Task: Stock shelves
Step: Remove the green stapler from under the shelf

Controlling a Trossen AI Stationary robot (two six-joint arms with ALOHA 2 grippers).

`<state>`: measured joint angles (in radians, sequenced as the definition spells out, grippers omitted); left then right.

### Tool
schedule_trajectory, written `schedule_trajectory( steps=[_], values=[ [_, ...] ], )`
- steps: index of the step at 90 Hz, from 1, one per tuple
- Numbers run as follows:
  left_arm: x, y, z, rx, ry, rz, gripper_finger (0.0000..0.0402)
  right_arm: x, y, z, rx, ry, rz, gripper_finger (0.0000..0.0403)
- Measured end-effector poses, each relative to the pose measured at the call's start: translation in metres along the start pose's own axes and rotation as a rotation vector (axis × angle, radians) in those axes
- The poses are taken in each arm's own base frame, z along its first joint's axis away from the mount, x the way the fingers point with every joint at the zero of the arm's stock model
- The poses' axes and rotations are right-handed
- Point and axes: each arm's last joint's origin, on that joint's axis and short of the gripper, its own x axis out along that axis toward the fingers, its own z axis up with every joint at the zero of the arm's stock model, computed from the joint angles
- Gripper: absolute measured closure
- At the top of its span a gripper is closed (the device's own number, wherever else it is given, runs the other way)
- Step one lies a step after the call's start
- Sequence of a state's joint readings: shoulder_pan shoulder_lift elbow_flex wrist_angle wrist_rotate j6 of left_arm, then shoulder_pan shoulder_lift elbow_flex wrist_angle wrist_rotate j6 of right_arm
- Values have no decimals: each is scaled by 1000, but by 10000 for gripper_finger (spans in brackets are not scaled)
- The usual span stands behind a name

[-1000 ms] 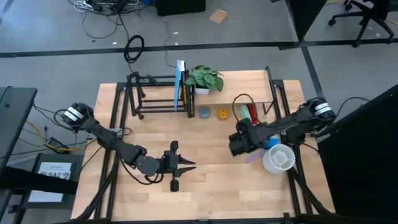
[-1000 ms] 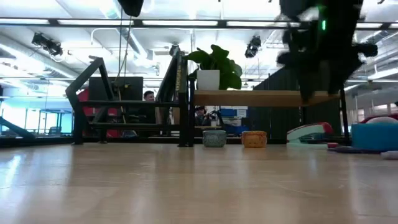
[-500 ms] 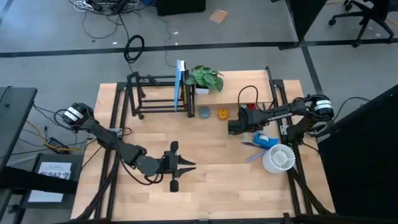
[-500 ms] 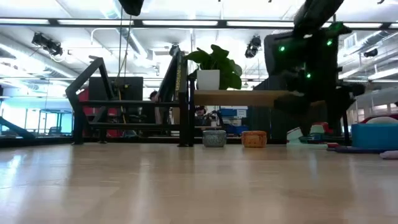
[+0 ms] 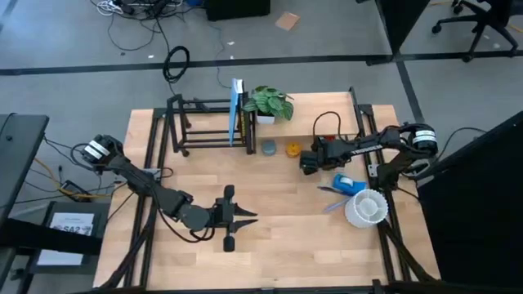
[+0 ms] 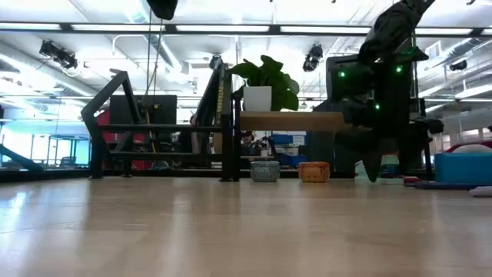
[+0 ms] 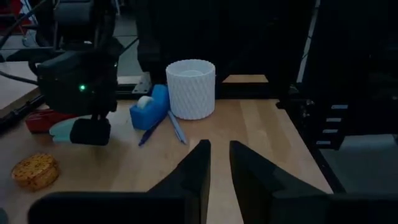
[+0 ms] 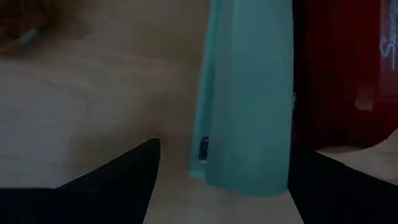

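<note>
Right wrist view showed my right gripper (image 8: 217,163) spread astride a teal stapler (image 8: 245,93), ready to pinch it; the shelves (image 5: 335,110) stood just beyond, the left gripper (image 5: 245,216) waiting open mid-table.

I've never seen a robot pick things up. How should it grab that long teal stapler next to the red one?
Probably from above, across its narrow width. The teal stapler lies flat on the table, long and slim, close beside the red stapler. The right gripper hangs open over it, one finger on each side.
</note>
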<state>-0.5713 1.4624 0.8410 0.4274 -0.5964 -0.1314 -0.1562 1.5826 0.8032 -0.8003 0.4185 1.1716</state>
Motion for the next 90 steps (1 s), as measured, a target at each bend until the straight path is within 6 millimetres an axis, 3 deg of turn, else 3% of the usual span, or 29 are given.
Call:
schedule_trajectory(
  steps=[26, 38, 57, 63, 75, 90],
  values=[
    [0, 1, 0, 0, 0, 2, 360, 3, -1, 7, -7, -4, 11, 136],
    [0, 0, 0, 1, 1, 2, 360, 4, -2, 9, 0, 1, 10, 191],
    [0, 0, 0, 1, 1, 2, 360, 3, -2, 8, -7, 12, 9, 321],
    [0, 0, 0, 1, 1, 2, 360, 1, 0, 3, -32, 19, 11, 321],
    [0, 0, 0, 1, 1, 2, 360, -20, 10, -10, -138, 73, 42, 321],
    [0, 0, 0, 1, 1, 2, 360, -64, 26, -34, -303, 119, 99, 321]
  ],
)
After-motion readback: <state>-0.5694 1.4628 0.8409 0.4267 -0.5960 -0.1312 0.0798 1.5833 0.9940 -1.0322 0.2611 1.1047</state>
